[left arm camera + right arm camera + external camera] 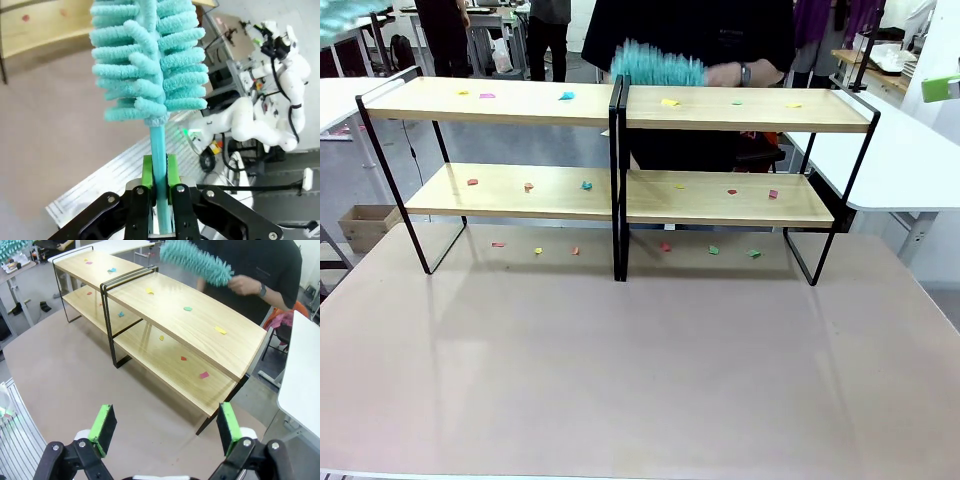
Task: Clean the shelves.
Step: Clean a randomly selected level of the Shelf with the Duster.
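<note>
Shelves (520,105) sit across the far half of the bench (640,380), two racks joined end to end, both tiers dotted with coloured paper scraps (566,96); more scraps lie on the bench under them.

Left pincer (160,172) is pressed together on the handle of a teal duster (150,60). Green pads clamp the stick low down, so the whole fluffy head sticks out past the fingers, free to sweep. That arm is held up and off to the side, head not touching any board, shelf edge off in the corner of its wrist view.

Right pincer (165,422) is spread wide with nothing between the pads. It hangs above the bench, looking down on the racks from their right end; likely just parked clear.

The person at the far side holds a second duster (197,262) in one hand (245,285), head just above the right rack's top board, near the join. Looks like the sweeping is barely started, scraps everywhere.
</note>
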